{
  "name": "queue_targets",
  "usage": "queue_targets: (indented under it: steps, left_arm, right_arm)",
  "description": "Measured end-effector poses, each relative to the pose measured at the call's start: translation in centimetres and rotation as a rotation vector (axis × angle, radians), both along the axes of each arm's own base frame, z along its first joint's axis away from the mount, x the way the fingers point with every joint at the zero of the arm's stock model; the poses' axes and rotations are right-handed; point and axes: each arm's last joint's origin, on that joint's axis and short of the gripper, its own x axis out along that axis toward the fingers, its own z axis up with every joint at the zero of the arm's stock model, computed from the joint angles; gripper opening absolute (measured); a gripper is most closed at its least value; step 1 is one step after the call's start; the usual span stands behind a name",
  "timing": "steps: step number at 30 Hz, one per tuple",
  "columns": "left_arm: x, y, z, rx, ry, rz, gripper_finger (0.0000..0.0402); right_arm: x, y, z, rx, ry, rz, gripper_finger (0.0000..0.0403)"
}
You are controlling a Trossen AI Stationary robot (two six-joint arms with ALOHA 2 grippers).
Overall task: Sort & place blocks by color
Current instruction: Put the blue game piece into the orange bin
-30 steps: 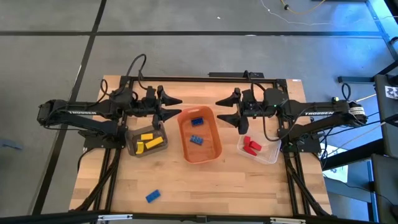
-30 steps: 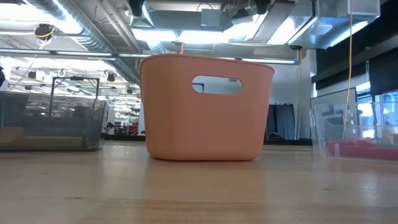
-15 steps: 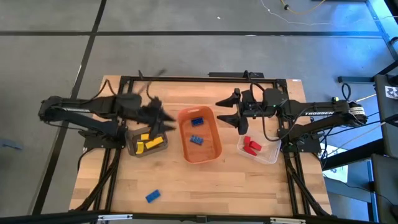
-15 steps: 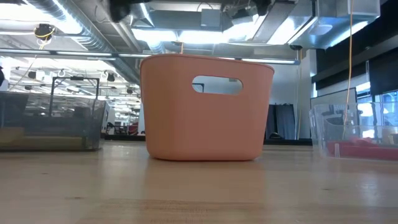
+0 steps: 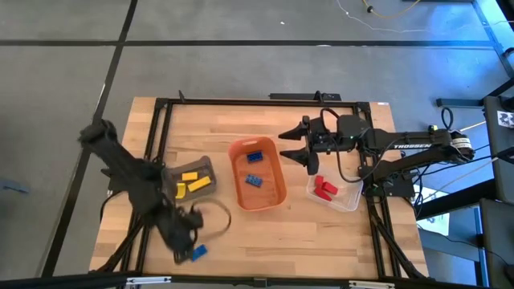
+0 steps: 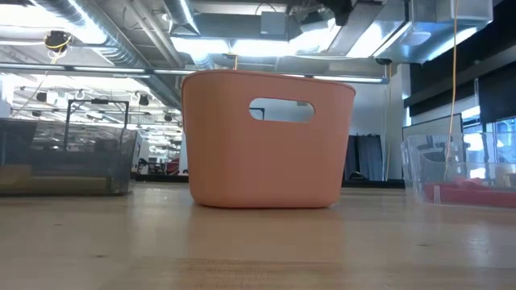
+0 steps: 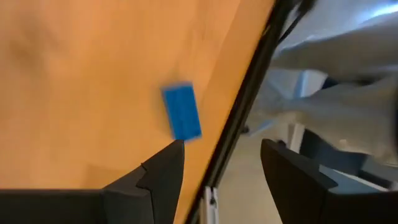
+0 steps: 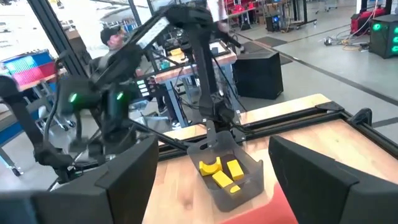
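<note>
One blue block [image 5: 198,252] lies loose on the desk [image 5: 321,241] near its front edge, the only brick not yet in a container. The left tool [image 5: 186,243], which a second ago hung up by the dark bin [image 5: 189,182] of yellow blocks [image 5: 193,181], has swung down and now hovers just beside that block, fingers apart and empty; its wrist view shows the block just ahead. The pick looks imminent, then a drop into the orange tub [image 5: 259,176] with the other blue bricks. The right tool [image 5: 298,148] waits, fingers apart, between the tub and the clear bin [image 5: 333,193] of red blocks [image 5: 324,189].
</note>
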Motion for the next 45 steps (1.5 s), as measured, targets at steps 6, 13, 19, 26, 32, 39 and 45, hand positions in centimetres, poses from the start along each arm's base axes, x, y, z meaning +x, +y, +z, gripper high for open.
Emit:
queue_targets:
  steps: [6, 13, 19, 26, 32, 39, 45]
  left_arm:
    - [1.3, -5.5, -5.5, -0.036, 0.08, 0.089, 0.0204]
    - [2.3, -6.1, -9.2, 0.067, 0.124, 0.14, 0.0204]
    - [2.2, -5.8, -9.9, 0.134, 0.137, 0.165, 0.0204]
    - [2.1, -5.5, -10.2, 0.192, 0.137, 0.157, 0.0204]
    - [1.8, -5.0, -10.5, 0.269, 0.167, 0.135, 0.0204]
    - [1.9, -4.5, -10.5, 0.295, 0.178, 0.148, 0.0203]
    - [1.5, -4.0, -9.1, 0.29, 0.131, 0.136, 0.0204]
  right_arm:
    - [0.0, 0.0, -0.4, -0.002, 0.044, 0.0, 0.0306]
    - [-0.1, 0.0, -0.7, 0.0, 0.075, 0.0, 0.0306]
    - [-0.1, 0.0, -1.1, 0.004, 0.111, 0.0, 0.0306]
    - [-0.1, 0.0, -1.1, 0.002, 0.117, -0.001, 0.0306]
    - [-0.1, 0.0, -1.2, 0.002, 0.12, -0.001, 0.0306]
    - [-0.1, -0.1, -1.2, -0.002, 0.12, -0.026, 0.0306]
    - [-0.1, -0.1, -1.2, -0.002, 0.12, -0.026, 0.0306]
